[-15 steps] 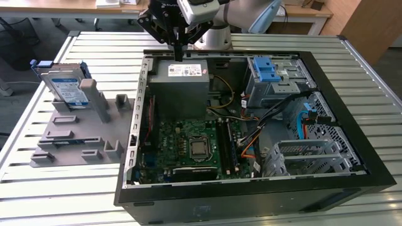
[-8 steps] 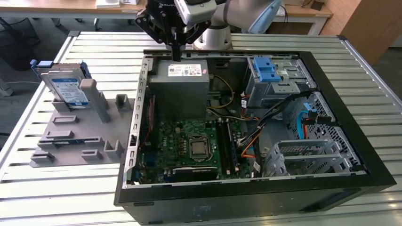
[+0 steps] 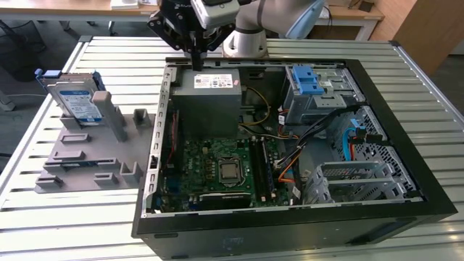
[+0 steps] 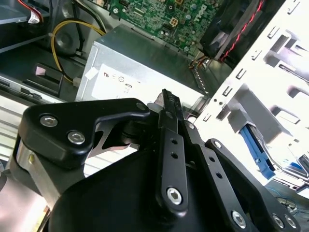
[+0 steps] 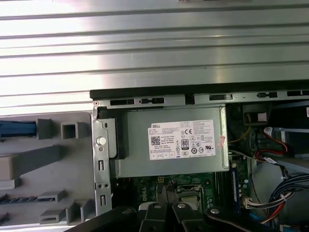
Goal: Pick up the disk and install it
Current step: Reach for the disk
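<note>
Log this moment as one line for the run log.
stage: disk not yet picked | gripper: shut, empty, above power supply | disk: upright in grey holder, untouched

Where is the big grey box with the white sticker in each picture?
Exterior view: grey box inside the computer case, beneath the gripper.
First wrist view: grey box between case rim and green board.
Second wrist view: grey box beyond the gripper.
Shared landmark: the green board beside it.
</note>
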You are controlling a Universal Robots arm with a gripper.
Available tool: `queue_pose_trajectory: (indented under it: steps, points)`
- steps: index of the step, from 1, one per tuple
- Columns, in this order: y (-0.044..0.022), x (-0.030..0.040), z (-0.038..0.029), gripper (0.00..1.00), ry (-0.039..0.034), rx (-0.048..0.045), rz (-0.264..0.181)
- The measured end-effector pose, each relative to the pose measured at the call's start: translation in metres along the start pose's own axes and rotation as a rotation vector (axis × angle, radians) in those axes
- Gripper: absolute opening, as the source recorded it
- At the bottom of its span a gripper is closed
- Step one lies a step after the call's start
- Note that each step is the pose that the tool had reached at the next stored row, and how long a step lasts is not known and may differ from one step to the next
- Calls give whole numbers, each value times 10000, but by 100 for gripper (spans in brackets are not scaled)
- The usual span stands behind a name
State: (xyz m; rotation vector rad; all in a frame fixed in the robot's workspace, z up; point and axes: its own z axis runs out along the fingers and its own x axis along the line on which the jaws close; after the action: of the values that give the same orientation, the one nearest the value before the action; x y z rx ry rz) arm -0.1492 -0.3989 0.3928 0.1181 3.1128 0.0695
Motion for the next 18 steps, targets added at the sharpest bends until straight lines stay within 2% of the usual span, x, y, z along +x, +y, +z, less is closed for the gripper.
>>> queue_pose_trajectory:
  steps: [7,13,18]
  points:
    - [-5,67,3,11,19,2,1]
    - [-13,186,3,11,19,1,1]
    - [-13,217,4,11,26,2,1]
